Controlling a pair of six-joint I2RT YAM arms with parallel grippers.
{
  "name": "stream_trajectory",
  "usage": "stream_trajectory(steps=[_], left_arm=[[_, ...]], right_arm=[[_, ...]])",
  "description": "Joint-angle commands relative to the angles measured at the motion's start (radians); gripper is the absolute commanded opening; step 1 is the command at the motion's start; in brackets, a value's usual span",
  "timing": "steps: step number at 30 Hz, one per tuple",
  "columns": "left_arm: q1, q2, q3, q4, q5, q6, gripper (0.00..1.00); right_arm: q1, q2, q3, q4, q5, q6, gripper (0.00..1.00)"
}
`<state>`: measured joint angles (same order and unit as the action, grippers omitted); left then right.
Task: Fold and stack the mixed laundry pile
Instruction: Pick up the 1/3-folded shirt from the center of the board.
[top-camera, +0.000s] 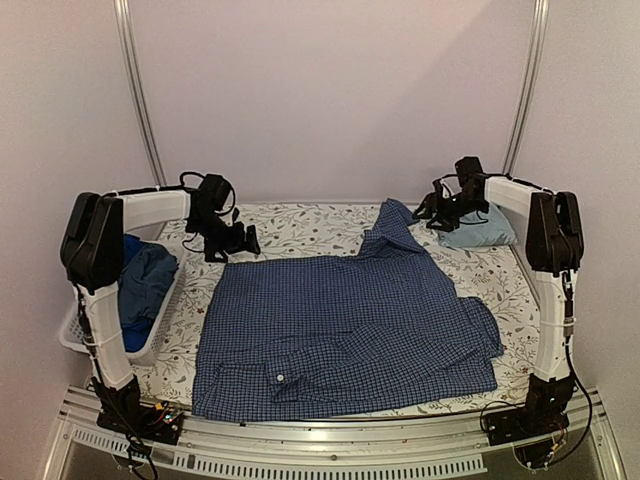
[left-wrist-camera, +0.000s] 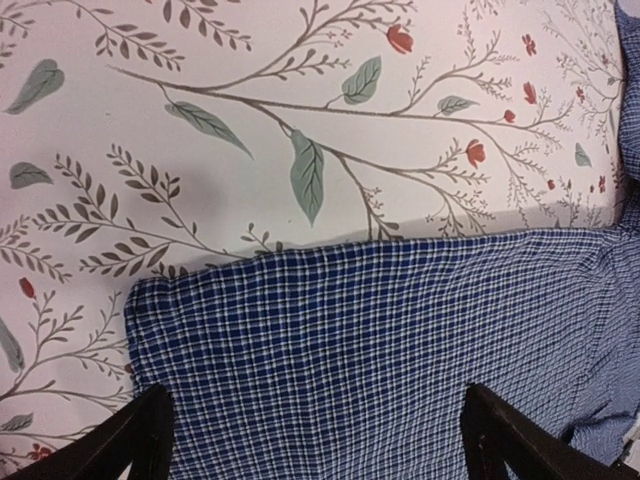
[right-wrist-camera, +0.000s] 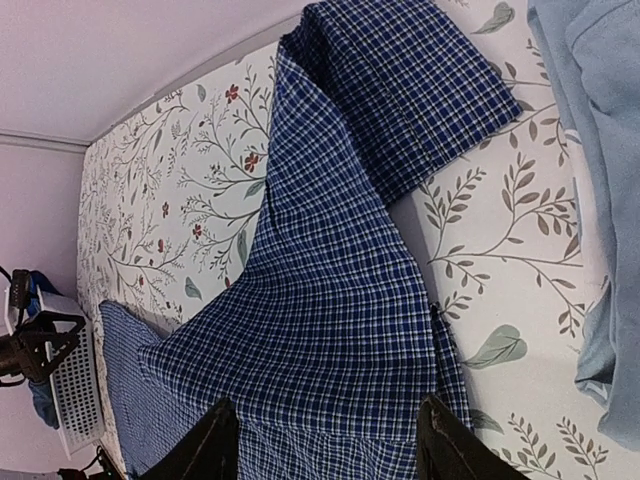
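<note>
The dark blue checked shirt (top-camera: 340, 330) lies spread flat on the floral table cover, one sleeve (top-camera: 395, 228) reaching toward the back. My left gripper (top-camera: 243, 243) is open and empty above the shirt's far-left corner (left-wrist-camera: 150, 295). My right gripper (top-camera: 428, 212) is open and empty above the sleeve (right-wrist-camera: 340, 290). A folded light-blue shirt (top-camera: 480, 228) lies at the back right, also at the right edge of the right wrist view (right-wrist-camera: 600, 120). More blue garments (top-camera: 145, 285) sit in the white basket (top-camera: 75, 335).
The white basket stands at the table's left edge, also showing in the right wrist view (right-wrist-camera: 70, 390). The floral cover (top-camera: 310, 228) shows bare at the back between the grippers. A metal rail (top-camera: 330, 440) runs along the front edge.
</note>
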<state>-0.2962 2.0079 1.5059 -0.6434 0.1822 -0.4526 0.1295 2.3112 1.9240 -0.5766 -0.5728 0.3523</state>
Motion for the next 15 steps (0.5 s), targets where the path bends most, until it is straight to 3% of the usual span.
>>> stream_trajectory(steps=[1,8,15], left_arm=[[0.01,0.036,0.042,-0.013,-0.021,0.018,1.0],[0.011,0.106,0.113,-0.082,-0.062,0.009,1.0],[0.032,0.111,0.109,-0.114,-0.093,-0.034,0.94]], right_arm=[[0.019,-0.081,-0.041,-0.099,0.068,-0.16,0.59],[0.04,-0.052,-0.051,-0.155,0.103,-0.21,0.56],[0.094,0.009,-0.032,-0.15,0.167,-0.299,0.59]])
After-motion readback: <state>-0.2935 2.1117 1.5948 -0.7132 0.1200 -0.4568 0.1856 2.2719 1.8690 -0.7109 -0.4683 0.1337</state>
